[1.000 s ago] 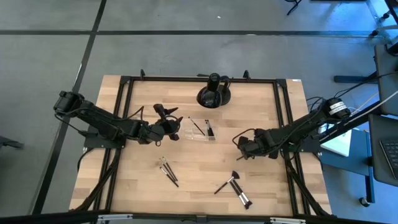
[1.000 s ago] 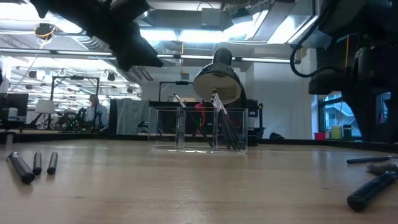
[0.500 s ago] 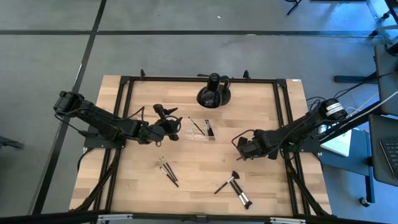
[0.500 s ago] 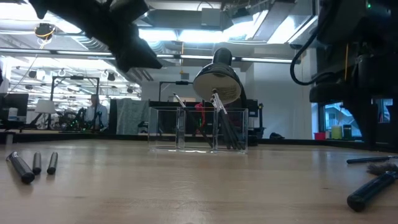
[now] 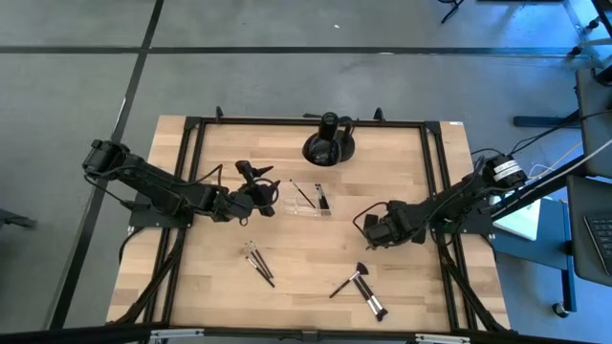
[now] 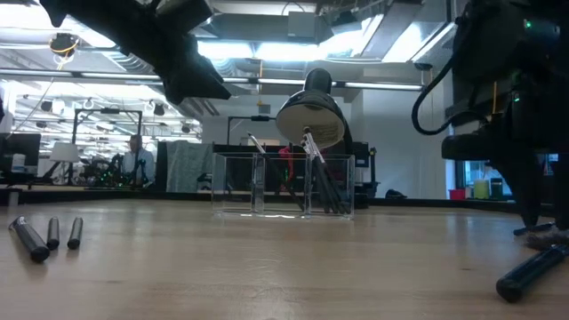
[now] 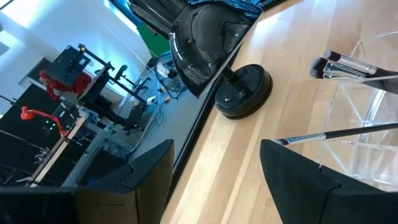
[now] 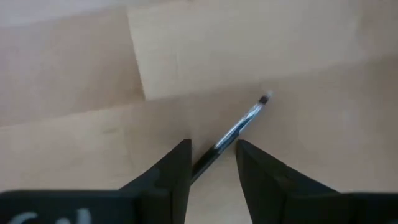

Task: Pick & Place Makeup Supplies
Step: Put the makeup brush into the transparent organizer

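High view shows the pale wooden table [image 5: 316, 248], then the clear plastic organiser tray [image 5: 308, 198] collecting thin dark makeup brushes [image 5: 258, 261]. Left gripper [image 5: 256, 197] waits beside it, fingers apart; right gripper [image 8: 211, 163] straddles a loose silver-ferruled brush [image 8: 239, 126], fingers parted, ready to close.

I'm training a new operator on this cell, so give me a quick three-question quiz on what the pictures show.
1. True or false: the left hand grips something.
2. What lies on the table between the right hand's fingers? A) a thin brush; B) a sponge; C) nothing.
3. Fill in: the upright brushes lean inside the clear ____.

Key: 1 false, it is open and empty. 2 A. 3 organiser.
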Robot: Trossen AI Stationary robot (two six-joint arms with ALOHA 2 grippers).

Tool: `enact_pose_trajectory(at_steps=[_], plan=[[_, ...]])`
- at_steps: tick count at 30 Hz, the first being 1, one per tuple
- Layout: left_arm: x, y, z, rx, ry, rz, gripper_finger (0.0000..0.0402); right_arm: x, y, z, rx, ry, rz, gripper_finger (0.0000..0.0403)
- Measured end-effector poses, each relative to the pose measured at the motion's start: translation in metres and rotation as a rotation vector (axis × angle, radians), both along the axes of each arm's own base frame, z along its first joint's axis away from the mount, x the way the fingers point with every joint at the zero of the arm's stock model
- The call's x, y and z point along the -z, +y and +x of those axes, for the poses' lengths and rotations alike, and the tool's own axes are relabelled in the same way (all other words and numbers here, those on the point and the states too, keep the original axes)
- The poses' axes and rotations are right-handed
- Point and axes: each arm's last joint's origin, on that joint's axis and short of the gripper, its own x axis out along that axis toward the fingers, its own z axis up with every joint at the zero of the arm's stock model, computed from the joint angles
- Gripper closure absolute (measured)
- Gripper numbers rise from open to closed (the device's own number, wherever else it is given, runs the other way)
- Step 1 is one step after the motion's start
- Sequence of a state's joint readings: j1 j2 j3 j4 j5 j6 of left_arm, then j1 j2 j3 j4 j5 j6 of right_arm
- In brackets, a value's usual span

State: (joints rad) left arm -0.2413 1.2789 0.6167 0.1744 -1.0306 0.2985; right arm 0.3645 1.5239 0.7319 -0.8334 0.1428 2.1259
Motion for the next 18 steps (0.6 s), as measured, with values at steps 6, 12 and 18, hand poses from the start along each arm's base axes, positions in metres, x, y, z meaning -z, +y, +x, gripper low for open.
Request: enact_pose_trajectory(at_steps=[6, 12, 18], plan=[[0.0, 0.0, 0.0, 0.001, -0.001, -0.001, 0.0167, 0.0, -0.008, 0.002, -0.107, 0.027, -0.023, 0.032], [-0.001, 0.0, 0.0, 0.002, -0.006, -0.001, 0.0167, 0.001, -0.016, 0.007, -0.149, 0.014, -0.002, 0.0379], [-0.001, 0.0, 0.0, 0.002, -0.006, -0.001, 0.0167, 0.0, -0.02, 0.009, -0.159, -0.005, -0.056, 0.0387]])
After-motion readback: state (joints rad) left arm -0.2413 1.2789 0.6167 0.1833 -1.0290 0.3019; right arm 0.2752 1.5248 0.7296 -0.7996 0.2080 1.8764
